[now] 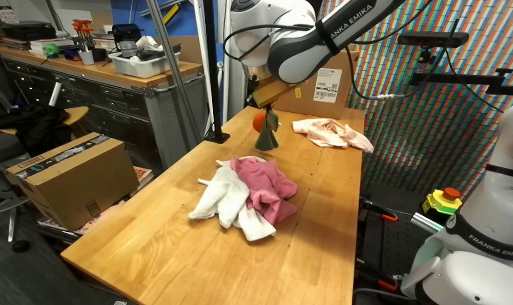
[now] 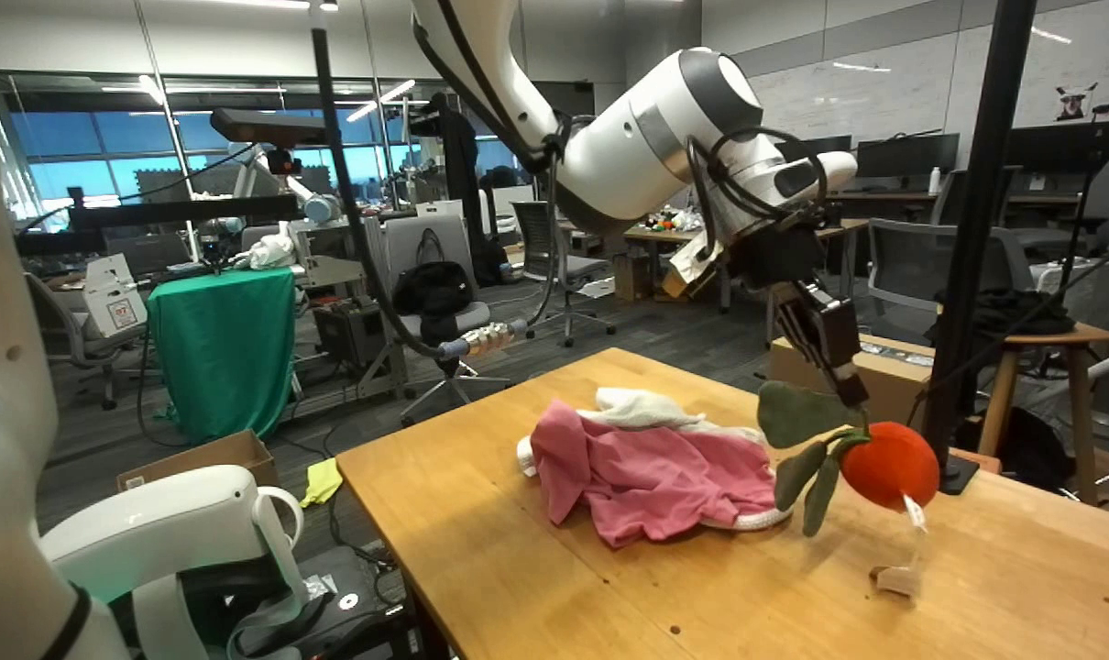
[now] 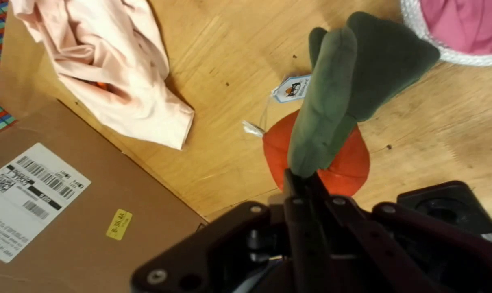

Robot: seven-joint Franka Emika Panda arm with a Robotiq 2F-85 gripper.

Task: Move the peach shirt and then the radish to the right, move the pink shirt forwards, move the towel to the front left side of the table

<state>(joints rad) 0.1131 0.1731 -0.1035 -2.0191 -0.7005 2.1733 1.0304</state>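
Observation:
The radish is a red-orange plush with green leaves (image 3: 325, 93); its body shows in both exterior views (image 1: 260, 123) (image 2: 889, 465). My gripper (image 3: 303, 176) is shut on the leaf and stem end, and the radish hangs above the table with a paper tag dangling. The gripper also shows in an exterior view (image 2: 850, 390). The peach shirt (image 1: 330, 132) lies crumpled near the far right edge; it also shows in the wrist view (image 3: 107, 73). The pink shirt (image 1: 265, 186) lies crumpled partly over the white towel (image 1: 222, 195) mid-table; both show in an exterior view (image 2: 655, 477).
A cardboard box (image 1: 311, 93) with a label stands at the table's far end, close to the peach shirt; it fills the wrist view's lower left. A black post (image 1: 216, 84) on a base plate stands at the table's edge. The wooden table (image 1: 176, 258) has open edges.

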